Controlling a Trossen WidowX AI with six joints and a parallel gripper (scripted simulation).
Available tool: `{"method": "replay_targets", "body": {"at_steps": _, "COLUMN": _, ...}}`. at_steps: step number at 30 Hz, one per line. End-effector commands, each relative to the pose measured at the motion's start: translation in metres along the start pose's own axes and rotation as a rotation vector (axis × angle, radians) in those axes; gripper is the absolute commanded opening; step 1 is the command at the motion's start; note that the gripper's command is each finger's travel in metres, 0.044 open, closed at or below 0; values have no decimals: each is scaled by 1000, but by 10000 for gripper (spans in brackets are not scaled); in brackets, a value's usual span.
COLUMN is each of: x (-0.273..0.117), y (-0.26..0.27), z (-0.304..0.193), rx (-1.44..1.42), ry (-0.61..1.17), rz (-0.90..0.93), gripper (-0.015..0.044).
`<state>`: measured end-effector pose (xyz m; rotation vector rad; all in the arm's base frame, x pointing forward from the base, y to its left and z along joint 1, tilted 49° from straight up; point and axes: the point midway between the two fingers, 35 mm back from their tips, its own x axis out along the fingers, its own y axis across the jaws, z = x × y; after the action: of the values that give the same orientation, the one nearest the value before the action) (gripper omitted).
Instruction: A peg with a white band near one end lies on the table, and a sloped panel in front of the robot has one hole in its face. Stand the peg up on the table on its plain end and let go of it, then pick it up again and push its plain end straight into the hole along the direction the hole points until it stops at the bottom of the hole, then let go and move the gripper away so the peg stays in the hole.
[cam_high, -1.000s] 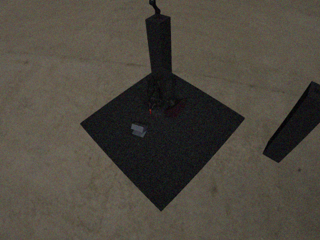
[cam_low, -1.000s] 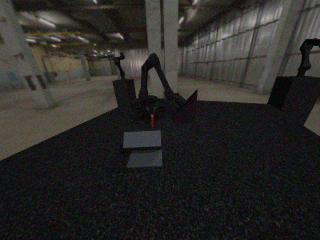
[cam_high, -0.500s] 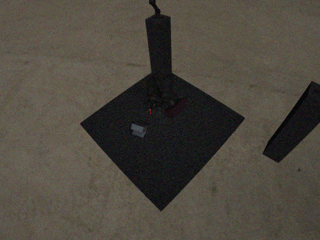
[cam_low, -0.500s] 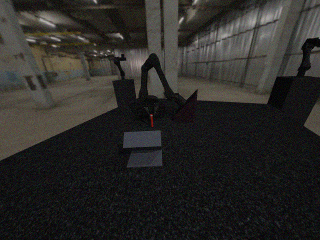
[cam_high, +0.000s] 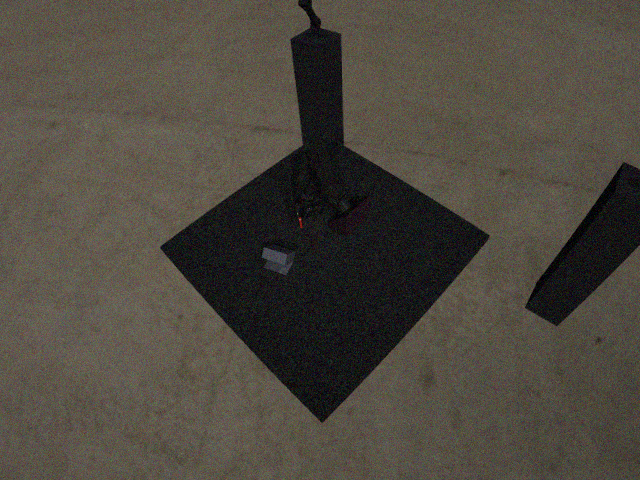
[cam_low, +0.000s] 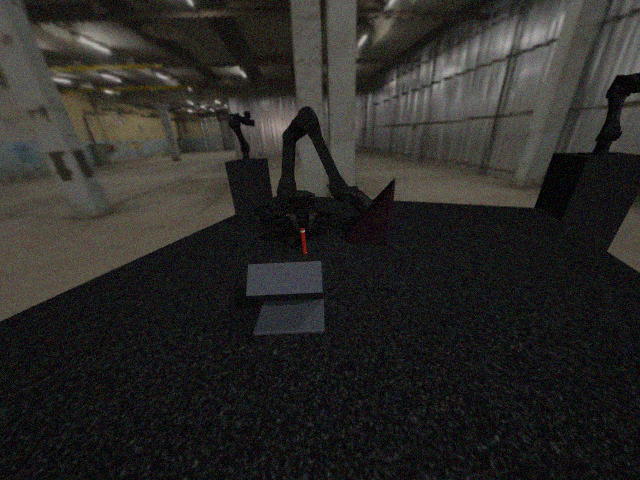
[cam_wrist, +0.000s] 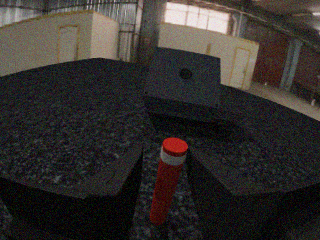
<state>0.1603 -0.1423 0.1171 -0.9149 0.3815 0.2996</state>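
Red: one peg (cam_high: 300, 222) (cam_low: 303, 241) (cam_wrist: 167, 182), one white band (cam_low: 302, 230) (cam_wrist: 172, 158), one hole (cam_wrist: 186, 73).

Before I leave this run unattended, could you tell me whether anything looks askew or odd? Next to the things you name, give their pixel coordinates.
One thing: the red peg (cam_high: 300, 222) (cam_low: 303, 241) (cam_wrist: 167, 185) leans slightly between the fingers of the open claw (cam_wrist: 164, 152), not quite upright. Nothing looks spilled or damaged.

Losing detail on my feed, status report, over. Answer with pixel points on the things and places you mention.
Gripper (cam_wrist: 164, 152) open, fingers either side of peg (cam_low: 303, 241) (cam_wrist: 168, 177). Peg near upright, banded end up, outside the hole (cam_wrist: 186, 73). Nothing seen between peg and sloped panel (cam_wrist: 167, 85).
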Motion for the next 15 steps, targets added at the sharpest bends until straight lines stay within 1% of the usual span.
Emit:
{"method": "replay_targets", "body": {"at_steps": 1, "x": 0, "y": 0, "z": 0, "rx": 1, "ry": 0, "rz": 0, "gripper": 183}}
{"method": "replay_targets", "body": {"at_steps": 11, "x": 0, "y": 0, "z": 0, "rx": 1, "ry": 0, "rz": 0, "gripper": 440}}
{"method": "replay_targets", "body": {"at_steps": 15, "x": 0, "y": 0, "z": 0, "rx": 1, "ry": 0, "rz": 0, "gripper": 440}}
